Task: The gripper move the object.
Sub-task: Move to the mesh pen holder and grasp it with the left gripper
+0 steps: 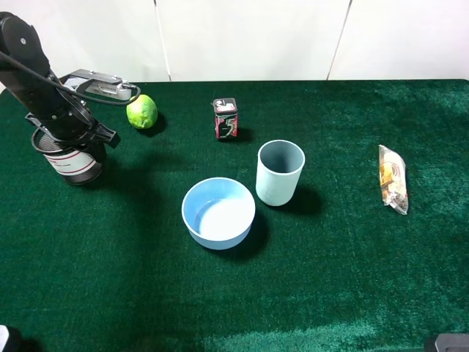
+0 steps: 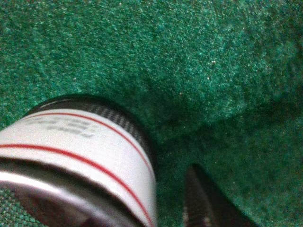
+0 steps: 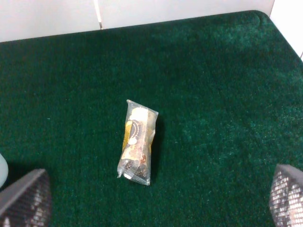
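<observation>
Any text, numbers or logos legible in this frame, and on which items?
"5": what looks like a large white figure on the small dark box; any smaller print there is unreadable.
Pen cup: grey lines of print on its white band, too blurred to read.
Snack packet: no legible text.

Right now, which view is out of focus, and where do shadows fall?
Left wrist view: the black wire-mesh pen cup with red-edged white label is blurred. Exterior high view: sharp; the light blue bowl and grey-blue cup cast shadows rightwards. Right wrist view: the clear snack packet is sharp.
</observation>
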`<state>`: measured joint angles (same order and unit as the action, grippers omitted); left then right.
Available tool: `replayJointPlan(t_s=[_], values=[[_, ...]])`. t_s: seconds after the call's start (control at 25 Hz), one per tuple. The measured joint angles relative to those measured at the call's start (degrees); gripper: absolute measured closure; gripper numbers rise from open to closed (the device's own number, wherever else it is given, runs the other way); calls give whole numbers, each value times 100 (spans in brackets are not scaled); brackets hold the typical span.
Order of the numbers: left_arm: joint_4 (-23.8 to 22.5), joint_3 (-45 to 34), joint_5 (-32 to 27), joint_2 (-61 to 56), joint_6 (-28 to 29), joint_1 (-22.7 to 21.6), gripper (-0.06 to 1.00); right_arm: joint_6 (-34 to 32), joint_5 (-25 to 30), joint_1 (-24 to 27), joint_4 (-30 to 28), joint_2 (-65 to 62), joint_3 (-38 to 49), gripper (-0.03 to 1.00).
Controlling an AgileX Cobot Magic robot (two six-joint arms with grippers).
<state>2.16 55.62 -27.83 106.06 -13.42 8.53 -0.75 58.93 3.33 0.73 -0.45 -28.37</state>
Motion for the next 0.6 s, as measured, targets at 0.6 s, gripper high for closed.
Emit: replayJointPlan(t_s=[0.6], values=[[-40, 5, 0, -9, 0, 0, 83, 0, 0, 0, 0, 0, 0, 28]])
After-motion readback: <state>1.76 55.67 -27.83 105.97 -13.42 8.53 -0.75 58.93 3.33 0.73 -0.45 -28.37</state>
